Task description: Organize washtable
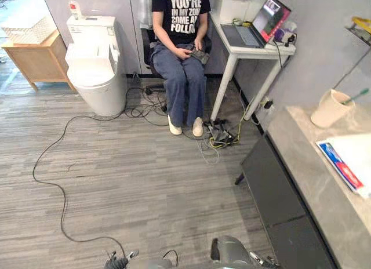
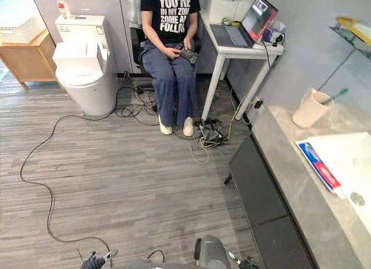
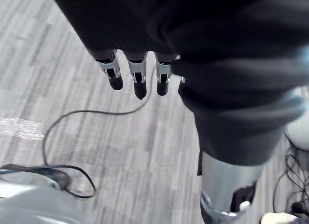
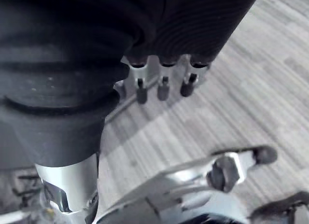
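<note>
One cream cup (image 1: 329, 109) holds a green-handled toothbrush (image 1: 355, 96).

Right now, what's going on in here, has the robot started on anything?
Nothing is being handled yet. The left hand and right hand hang open over the floor, holding nothing. The washtable lies to the robot's right, carrying a cream cup with a green toothbrush and a flat blue-and-red packet. A person sits across the room holding a dark device.

Grey stone washtable (image 1: 306, 171) at right; cream cup (image 1: 330, 108) upright, holding green toothbrush (image 1: 355, 96); blue-red packet (image 1: 341, 163) flat beside basin (image 2: 355, 157).
</note>
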Available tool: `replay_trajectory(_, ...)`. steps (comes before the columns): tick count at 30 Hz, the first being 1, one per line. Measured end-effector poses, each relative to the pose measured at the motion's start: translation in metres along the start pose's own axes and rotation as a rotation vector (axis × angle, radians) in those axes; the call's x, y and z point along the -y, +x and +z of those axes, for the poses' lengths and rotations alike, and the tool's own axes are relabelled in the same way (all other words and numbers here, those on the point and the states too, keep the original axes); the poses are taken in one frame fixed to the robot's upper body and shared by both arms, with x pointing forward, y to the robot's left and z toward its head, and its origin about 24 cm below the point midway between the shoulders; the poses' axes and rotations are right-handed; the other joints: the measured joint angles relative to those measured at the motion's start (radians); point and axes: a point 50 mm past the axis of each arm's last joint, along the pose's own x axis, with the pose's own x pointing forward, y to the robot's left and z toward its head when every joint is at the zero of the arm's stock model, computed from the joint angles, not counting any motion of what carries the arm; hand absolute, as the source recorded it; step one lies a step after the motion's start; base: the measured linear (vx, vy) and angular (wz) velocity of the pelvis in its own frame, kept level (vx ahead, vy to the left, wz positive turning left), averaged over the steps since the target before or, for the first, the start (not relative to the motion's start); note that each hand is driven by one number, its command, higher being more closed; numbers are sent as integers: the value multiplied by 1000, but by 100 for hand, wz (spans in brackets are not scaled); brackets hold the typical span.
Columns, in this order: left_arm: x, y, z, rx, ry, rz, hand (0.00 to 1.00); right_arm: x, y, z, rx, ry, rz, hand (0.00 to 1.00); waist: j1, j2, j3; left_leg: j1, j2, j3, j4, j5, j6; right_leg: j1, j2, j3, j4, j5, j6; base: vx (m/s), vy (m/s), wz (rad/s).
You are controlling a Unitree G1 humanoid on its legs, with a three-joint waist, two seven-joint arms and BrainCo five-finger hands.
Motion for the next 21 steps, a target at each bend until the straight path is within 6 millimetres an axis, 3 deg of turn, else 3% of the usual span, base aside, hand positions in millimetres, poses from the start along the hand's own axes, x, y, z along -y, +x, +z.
replay_trajectory(1,3,0,3,15,-9,-5,0,0,-1,-5,-12,6,-6,0,1,-9,-11,36,-10,67,12,17,-40,33,17,-160,-99,30,-126,877,282,-73)
replay_trajectory(2,2,-2,0,14,-16,1,0,-2,-4,-13,-30,21,-6,0,-2,-31,-29,45,-28,105,114,16,-97,84,74,-206,-206,45,-224,771,223,-73)
replay_trajectory(3,3,-2,-1,4,-32,2,0,-2,-5,-14,-33,32,-9,0,-12,-35,-35,24,-20,119,228,13,-114,120,97,-195,-255,-3,-289,756,242,-91)
replay_trajectory(4,12,-3,0,3,-68,-12,0,12,-4,-5,-5,40,-40,0,-11,23,-24,-89,91,133,568,74,-170,170,155,-157,-269,-24,-273,559,216,-86)
replay_trajectory(6,19,-2,10,39,-81,-36,0,6,-4,-10,-20,57,-41,0,7,25,-12,-247,219,125,955,110,-167,264,186,-56,-276,-59,-242,558,231,-133)
replay_trajectory(7,19,-2,10,40,-84,-35,0,4,-4,-10,-27,54,-36,0,6,8,-14,-279,247,109,998,109,-165,301,185,-24,-282,-58,-222,707,272,-150)
replay_trajectory(9,17,-5,3,28,-89,-29,0,-2,-1,-2,-11,9,-6,0,6,-4,-20,-374,317,40,930,80,-114,417,180,153,-350,-39,-181,658,328,-188)
replay_trajectory(11,18,-5,4,36,-106,-30,0,-10,3,11,25,-12,16,0,31,-5,-19,-421,303,-44,770,57,-84,441,169,309,-383,-14,-141,359,388,-237)
replay_trajectory(12,22,-6,3,32,-120,-39,0,-15,6,22,55,-28,34,0,60,7,-19,-428,276,-151,601,57,-87,434,160,423,-385,-4,-105,404,628,-312)
replay_trajectory(13,22,-8,-2,19,-121,-36,0,-18,7,28,77,-53,48,0,73,31,-30,-407,263,-269,418,89,-125,417,163,518,-367,-23,-41,378,672,-310)
replay_trajectory(14,23,-9,-6,9,-123,-39,0,-18,7,31,93,-61,54,0,73,55,-30,-406,277,-306,336,145,-154,407,173,558,-347,-41,-10,253,613,-267)
replay_trajectory(15,22,-9,-13,-25,-118,-35,0,-23,9,39,112,-64,65,0,58,66,-25,-371,276,-279,344,110,-227,370,167,640,-287,-63,26,172,548,-211)
replay_trajectory(17,20,-8,-10,-17,-116,-29,0,-35,6,33,108,-53,99,0,58,32,-41,-344,286,-129,346,80,-185,312,120,623,-263,-22,65,105,454,-201)
replay_trajectory(18,19,-6,-6,-2,-102,-34,0,-37,6,32,103,-57,106,0,69,18,-44,-327,297,-41,345,65,-170,284,83,514,-270,13,69,25,372,-190)
replay_trajectory(19,19,-5,-3,5,-82,-43,0,-38,5,31,100,-55,106,0,63,15,-43,-315,299,17,341,61,-164,279,19,327,-286,33,68,14,342,-188)
replay_trajectory(20,17,-5,-2,8,-76,-43,0,-36,5,30,99,-43,100,0,58,15,-43,-298,299,63,328,62,-163,280,-27,214,-288,33,67,14,276,-130)
replay_trajectory(21,16,-4,-2,8,-74,-39,0,-35,5,30,98,-41,96,0,59,16,-43,-285,299,90,321,62,-163,284,-52,169,-293,38,59,3,205,-129)
